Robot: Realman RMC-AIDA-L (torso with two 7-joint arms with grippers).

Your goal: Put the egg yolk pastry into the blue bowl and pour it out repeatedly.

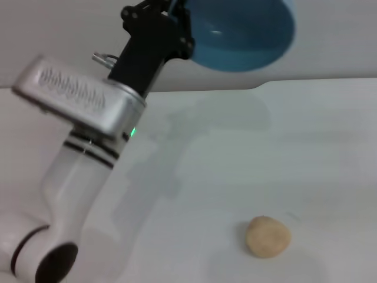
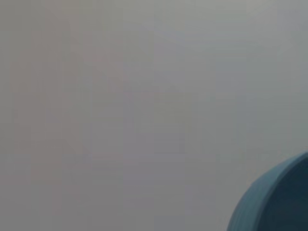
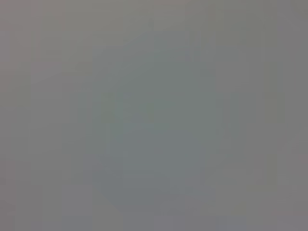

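The blue bowl (image 1: 244, 35) is held high above the far part of the table, tilted, at the top of the head view. My left gripper (image 1: 177, 26) is shut on its rim at the left side. A slice of the same bowl (image 2: 276, 199) shows in a corner of the left wrist view. The egg yolk pastry (image 1: 268, 236), a small tan ball, lies on the white table (image 1: 265, 147) near the front, to the right of the left arm and well below the bowl. My right gripper is out of view.
The left arm's silver and white links (image 1: 79, 118) cross the left side of the head view. The table's far edge (image 1: 259, 87) runs below the bowl. The right wrist view is a plain grey field.
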